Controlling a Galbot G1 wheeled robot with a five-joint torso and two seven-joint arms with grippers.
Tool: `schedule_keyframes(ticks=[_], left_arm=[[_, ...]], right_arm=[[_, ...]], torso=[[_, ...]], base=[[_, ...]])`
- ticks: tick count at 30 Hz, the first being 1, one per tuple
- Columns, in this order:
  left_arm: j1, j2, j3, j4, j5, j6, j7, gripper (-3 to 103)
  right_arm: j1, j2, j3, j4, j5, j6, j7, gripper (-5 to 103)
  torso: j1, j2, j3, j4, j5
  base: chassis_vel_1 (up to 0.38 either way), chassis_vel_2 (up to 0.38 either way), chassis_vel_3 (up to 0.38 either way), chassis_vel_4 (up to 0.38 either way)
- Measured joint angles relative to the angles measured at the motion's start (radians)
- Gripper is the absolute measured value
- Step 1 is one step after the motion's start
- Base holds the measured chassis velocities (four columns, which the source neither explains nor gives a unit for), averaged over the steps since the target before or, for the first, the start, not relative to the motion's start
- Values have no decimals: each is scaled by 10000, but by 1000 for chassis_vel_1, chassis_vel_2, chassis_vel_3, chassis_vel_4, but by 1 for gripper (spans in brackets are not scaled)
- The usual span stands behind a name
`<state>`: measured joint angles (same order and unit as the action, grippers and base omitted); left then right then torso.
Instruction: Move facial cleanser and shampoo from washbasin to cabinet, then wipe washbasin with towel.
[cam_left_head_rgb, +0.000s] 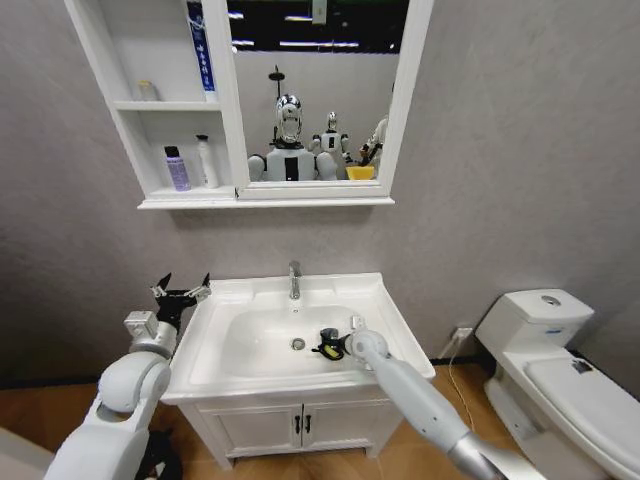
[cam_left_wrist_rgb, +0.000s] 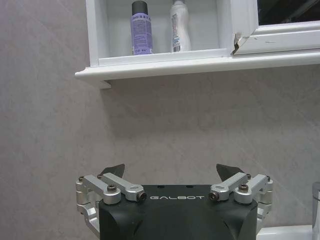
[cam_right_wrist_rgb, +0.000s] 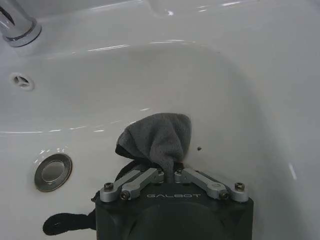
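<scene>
The right gripper (cam_right_wrist_rgb: 171, 174) pinched the dark grey cloth towel (cam_right_wrist_rgb: 159, 140) inside the white ceramic washbasin (cam_left_head_rgb: 260, 345) (beside its drain); the left gripper (cam_left_head_rgb: 181, 290) hung spread open.

A grey textured wall (cam_left_head_rgb: 500, 150) backs the room; a white toilet (cam_left_head_rgb: 560, 370) sits at four o'clock on wooden flooring (cam_left_head_rgb: 30, 410).

I count two bottles (cam_left_head_rgb: 190, 165) on the cabinet (cam_left_head_rgb: 150, 105), one towel (cam_right_wrist_rgb: 160, 137), one basin (cam_left_head_rgb: 215, 335), one tap (cam_left_head_rgb: 294, 280), one toilet (cam_left_head_rgb: 560, 370).
</scene>
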<state>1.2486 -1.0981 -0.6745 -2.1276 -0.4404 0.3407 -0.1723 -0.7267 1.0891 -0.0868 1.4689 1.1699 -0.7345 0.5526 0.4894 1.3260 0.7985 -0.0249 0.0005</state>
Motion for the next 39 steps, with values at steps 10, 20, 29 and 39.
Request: schedule_keyframes(ticks=[10,20,29,39], left_arm=[[-24,17,74,13,-7,-6,12,100],[-42,-6,258,39,55,-11,15,100],[36,142,47,9,19,-15,12,100],[93,186,-40,81,20,-15,13,100]], right_arm=[[97,-1180,-172,1258,783,-46,1039,4],[84,-1252,-194,1428,941,-42,1384,4],[-64,-182,-13,24,313,15,932,4],[210,1711,-62,-1517,-480,18,-850,4]], torso=[[2,-3,4,-8,-7],[0,-3,1,-6,-8],[-3,4,-5,0,-11],[2,-5,5,-20,-7]], base=[[0,0,0,0],[0,0,0,0],[0,0,0,0],[0,0,0,0]])
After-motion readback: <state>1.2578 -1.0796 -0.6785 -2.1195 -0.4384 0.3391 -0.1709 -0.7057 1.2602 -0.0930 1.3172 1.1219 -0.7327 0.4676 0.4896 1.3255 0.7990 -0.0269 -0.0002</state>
